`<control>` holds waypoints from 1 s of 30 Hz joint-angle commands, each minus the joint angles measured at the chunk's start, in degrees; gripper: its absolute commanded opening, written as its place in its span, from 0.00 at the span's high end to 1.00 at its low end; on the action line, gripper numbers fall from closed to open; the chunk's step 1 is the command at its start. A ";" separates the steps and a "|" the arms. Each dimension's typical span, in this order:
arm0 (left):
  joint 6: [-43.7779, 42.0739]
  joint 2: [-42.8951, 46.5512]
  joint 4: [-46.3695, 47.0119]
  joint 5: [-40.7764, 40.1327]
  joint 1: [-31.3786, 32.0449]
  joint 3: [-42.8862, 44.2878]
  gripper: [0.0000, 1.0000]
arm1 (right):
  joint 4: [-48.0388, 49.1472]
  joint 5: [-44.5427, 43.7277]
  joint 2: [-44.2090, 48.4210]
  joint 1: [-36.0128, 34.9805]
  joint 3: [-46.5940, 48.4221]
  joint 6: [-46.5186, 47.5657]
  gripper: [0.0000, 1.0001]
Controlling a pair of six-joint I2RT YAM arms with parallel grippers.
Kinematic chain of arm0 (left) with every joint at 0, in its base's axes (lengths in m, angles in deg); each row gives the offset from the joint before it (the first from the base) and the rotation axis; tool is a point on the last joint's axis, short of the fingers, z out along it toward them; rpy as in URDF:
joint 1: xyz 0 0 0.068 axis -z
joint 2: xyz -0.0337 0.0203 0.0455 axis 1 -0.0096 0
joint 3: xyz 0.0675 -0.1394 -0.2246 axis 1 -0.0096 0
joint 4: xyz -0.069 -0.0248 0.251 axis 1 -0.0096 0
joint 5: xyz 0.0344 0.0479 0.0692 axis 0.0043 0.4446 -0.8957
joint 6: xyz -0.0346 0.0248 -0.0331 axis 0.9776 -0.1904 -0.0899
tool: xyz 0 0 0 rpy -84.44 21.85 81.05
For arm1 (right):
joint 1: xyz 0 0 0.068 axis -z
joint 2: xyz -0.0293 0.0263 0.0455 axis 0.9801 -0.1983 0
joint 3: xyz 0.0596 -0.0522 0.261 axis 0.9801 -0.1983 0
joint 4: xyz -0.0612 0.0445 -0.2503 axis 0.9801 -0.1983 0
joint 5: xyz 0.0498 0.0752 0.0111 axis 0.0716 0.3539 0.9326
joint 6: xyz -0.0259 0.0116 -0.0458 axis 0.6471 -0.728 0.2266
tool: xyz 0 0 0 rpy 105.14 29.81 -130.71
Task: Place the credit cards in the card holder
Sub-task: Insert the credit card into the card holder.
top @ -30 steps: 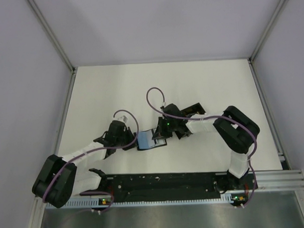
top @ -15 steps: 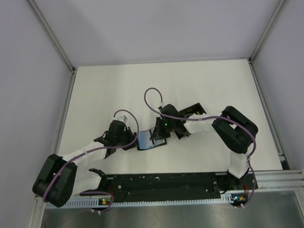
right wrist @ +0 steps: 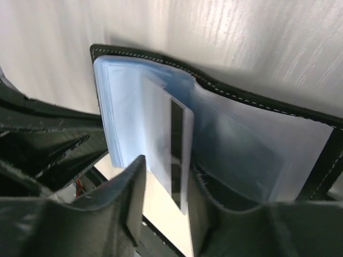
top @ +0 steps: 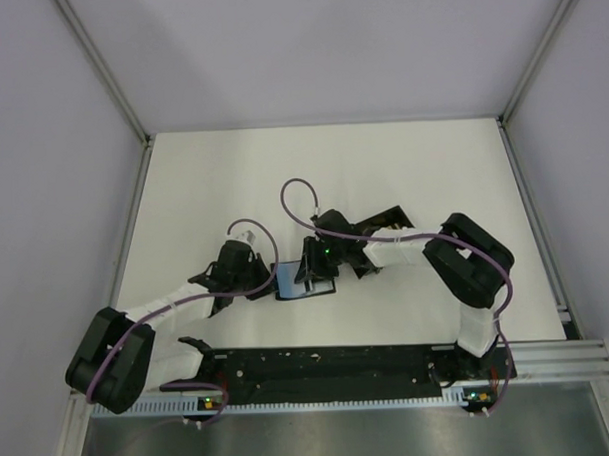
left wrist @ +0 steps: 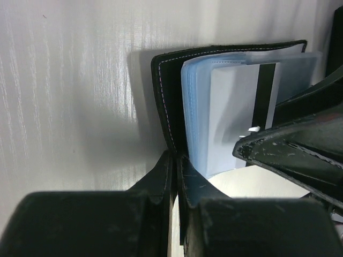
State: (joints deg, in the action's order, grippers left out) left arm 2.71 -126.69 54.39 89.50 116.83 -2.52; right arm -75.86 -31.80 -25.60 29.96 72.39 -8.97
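The black card holder (top: 290, 286) lies open on the white table between both arms, its bluish clear sleeves (right wrist: 241, 144) fanned out. My left gripper (left wrist: 177, 160) is shut on the edge of its stitched black cover (left wrist: 161, 96), just left of the holder in the top view (top: 266, 279). A white credit card (right wrist: 165, 134) with a black stripe stands part-way into a sleeve. My right gripper (right wrist: 169, 168) straddles that card's free end, open, with the card against one finger and a gap at the other. The left wrist view also shows this card (left wrist: 236, 118).
A black object (top: 389, 218) lies behind the right arm, partly hidden by it. The white table (top: 213, 181) is walled on three sides. A black rail with the arm bases (top: 329, 367) runs along the near edge.
My right gripper has slid left toward the holder and its jaws have parted, loosening from the card. The left gripper has kept its hold on the cover.
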 commanded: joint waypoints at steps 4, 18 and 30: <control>-0.45 -1.03 -0.43 -1.49 0.13 -0.29 1.00 | -11.53 -11.06 6.29 -0.27 1.50 6.50 0.52; -0.98 -1.12 0.36 -0.35 0.13 0.06 1.00 | -9.68 -3.87 0.50 -2.81 6.86 8.88 0.50; -0.89 -1.21 0.71 0.18 0.22 0.23 1.00 | -7.84 2.03 -1.08 -4.22 11.78 10.73 0.54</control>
State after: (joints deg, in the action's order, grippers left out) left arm 2.73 -127.06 55.09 89.85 116.91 -2.52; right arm -86.18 -32.76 -26.35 26.66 80.76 0.78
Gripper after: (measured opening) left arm 0.048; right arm 0.465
